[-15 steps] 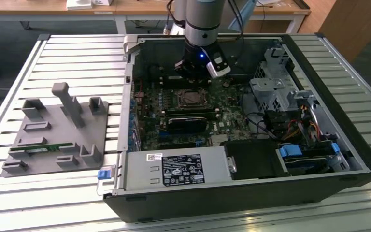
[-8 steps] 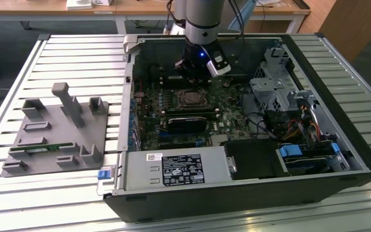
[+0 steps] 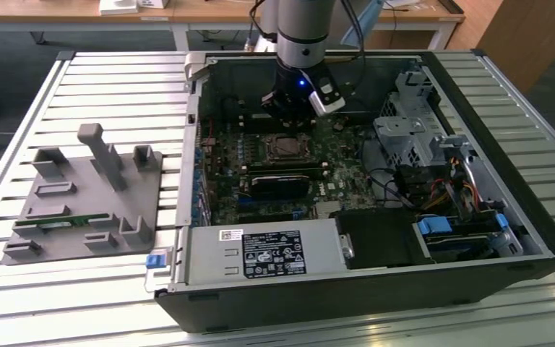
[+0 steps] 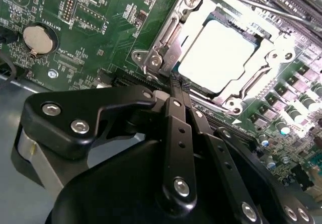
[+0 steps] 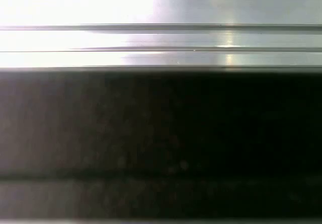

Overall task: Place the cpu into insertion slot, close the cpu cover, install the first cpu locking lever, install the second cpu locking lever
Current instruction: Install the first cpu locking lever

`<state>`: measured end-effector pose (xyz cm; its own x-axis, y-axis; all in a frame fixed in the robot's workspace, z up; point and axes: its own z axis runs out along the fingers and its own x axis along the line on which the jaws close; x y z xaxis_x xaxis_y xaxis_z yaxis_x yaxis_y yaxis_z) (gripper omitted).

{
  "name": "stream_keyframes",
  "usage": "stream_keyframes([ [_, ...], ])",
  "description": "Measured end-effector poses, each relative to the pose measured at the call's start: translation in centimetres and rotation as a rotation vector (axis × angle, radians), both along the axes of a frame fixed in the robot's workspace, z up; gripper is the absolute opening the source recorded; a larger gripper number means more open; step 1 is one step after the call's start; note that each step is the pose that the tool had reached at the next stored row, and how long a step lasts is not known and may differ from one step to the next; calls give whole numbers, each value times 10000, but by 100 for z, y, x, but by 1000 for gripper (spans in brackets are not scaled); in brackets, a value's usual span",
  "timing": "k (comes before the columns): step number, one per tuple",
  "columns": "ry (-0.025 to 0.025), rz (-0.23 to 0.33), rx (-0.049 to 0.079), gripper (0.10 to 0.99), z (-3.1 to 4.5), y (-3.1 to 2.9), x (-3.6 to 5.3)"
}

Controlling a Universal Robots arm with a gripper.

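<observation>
Fixture plate (image 3: 80, 199): grey, with upright pegs, at the left of the exterior view on the slatted aluminium table (image 3: 113, 79); a small green strip lies near its lower edge, too small to identify.
Computer case (image 3: 355, 289): open and lying flat, filling the centre and right of the exterior view, green motherboard (image 3: 225, 181) inside.
Coin battery (image 4: 38, 39): round, silver, upper left of the second wrist view, well apart from the socket.
Gripper (image 4: 177, 85): black, in the lower half of the second wrist view; its two thin fingers (image 4: 178, 133) run up the frame and meet at the tips, closed together with nothing between them. The tips sit just beside the lower-left edge of the socket; whether they touch metal there I cannot tell. In the exterior view it hangs just above the socket in the frame, upper centre.
Insertion slot (image 4: 168, 32): silver rim, upper right of the second wrist view, seen skewed, its sides running diagonally up to the right; top corner cut off by the frame.
Cpu (image 4: 219, 55): pale square lying flat inside the slot, washed out by glare, so no orientation marks can be read.
Cpu cover (image 4: 274, 65): silver frame down around the chip's edges.
Locking levers: thin rods near the upper right; their positions are hard to make out.
First wrist view: bright slats above a dark band.
</observation>
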<state>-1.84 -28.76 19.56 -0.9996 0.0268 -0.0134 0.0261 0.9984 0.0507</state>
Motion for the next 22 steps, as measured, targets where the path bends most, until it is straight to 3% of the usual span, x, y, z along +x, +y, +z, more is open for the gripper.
stream_keyframes([
  [7,-9,0,105,106,4,11,2],
  [14,-4,0,97,106,147,10,2],
  [22,-4,1,97,106,152,-14,3],
])
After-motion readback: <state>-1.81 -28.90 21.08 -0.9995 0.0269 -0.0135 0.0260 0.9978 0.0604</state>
